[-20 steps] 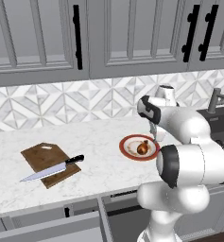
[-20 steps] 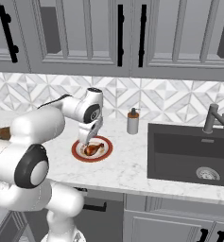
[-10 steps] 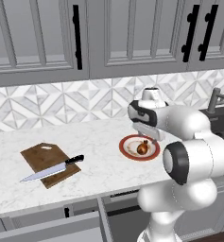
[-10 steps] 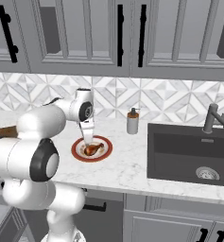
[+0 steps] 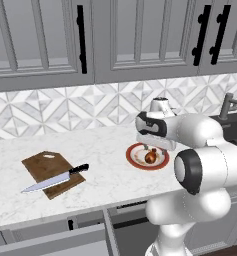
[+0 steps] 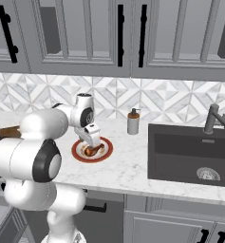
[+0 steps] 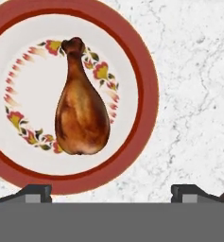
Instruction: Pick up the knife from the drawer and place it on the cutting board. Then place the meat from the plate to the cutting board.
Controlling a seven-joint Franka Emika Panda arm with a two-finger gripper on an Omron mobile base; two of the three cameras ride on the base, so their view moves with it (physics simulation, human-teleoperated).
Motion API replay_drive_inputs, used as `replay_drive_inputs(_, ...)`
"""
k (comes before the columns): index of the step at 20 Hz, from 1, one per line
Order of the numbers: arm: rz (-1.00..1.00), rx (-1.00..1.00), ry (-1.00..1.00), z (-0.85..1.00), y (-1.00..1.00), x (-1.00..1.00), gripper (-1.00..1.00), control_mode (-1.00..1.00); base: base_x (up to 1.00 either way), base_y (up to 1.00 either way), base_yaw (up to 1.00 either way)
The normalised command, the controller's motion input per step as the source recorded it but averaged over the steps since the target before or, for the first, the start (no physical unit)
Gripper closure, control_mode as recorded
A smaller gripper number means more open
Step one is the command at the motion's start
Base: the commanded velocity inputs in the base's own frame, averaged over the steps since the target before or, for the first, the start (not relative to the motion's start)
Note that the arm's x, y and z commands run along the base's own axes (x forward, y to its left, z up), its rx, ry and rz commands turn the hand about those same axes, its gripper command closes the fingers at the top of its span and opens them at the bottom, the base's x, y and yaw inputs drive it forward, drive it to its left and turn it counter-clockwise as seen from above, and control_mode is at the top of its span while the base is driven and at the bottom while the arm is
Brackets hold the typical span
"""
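marble counter (image 5: 105, 170), cutting board (image 5: 42, 167), plate (image 5: 136, 156), soap bottle (image 6: 133, 122)

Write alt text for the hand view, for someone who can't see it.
A browned drumstick lies on a white plate with a red rim and a floral ring, seen from directly above on a white marble counter. The open pincer hangs above it, its two dark fingertips showing at the bottom.

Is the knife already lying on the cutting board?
Yes, in the left base view the knife lies across the cutting board, its blade tip reaching past the board's edge onto the counter.
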Motion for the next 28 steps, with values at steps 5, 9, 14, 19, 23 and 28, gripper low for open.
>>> replay_drive_inputs(5,0.07,0.01,-0.02,-0.30,0.03,0.02,-1.00,-1.00,0.00,0.00,0.00)
replay_drive_inputs(9,0.08,-0.05,0.00,-0.20,0.04,0.11,-1.00,-1.00,0.00,0.00,0.00)
replay_drive_inputs(14,0.07,-0.05,-0.04,-0.19,0.00,0.14,-1.00,-1.00,0.00,0.00,0.00)
replay_drive_inputs(19,0.08,-0.04,-0.09,-0.23,0.00,0.11,-1.00,-1.00,0.00,0.00,0.00)
replay_drive_inputs(23,0.07,0.00,-0.12,-0.03,0.00,0.16,-1.00,-1.00,0.00,0.00,0.00)
replay_drive_inputs(28,0.06,-0.02,-0.03,-0.11,-0.02,0.03,-1.00,-1.00,0.00,0.00,0.00)
